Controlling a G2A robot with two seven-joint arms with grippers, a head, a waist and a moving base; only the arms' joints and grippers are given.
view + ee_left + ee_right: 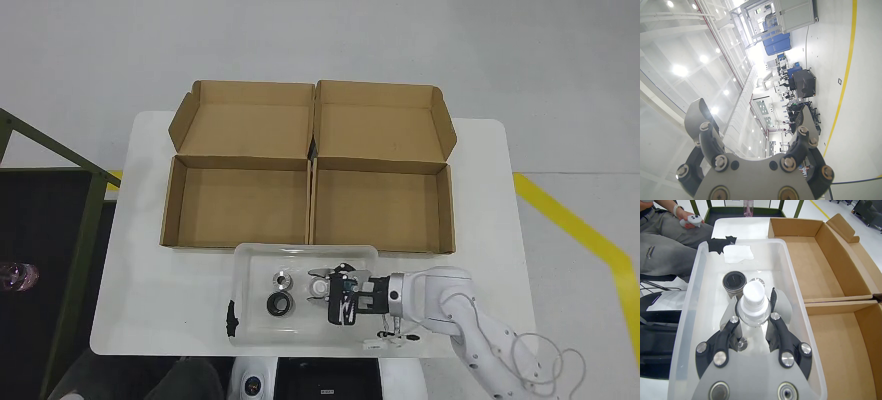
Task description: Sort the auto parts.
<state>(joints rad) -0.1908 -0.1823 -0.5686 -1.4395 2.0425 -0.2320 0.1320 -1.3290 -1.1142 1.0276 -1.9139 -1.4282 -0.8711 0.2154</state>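
Gripping a white part (753, 298), right fingers (783, 308) sit near the bin's middle; left fingers (696, 111) gape.

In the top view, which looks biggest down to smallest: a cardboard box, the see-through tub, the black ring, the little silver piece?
1. cardboard box (both boxes look alike)
2. see-through tub
3. black ring
4. little silver piece, only slightly smaller than the ring

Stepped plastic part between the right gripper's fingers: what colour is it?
The stepped plastic part is white; the right wrist view shows it best.
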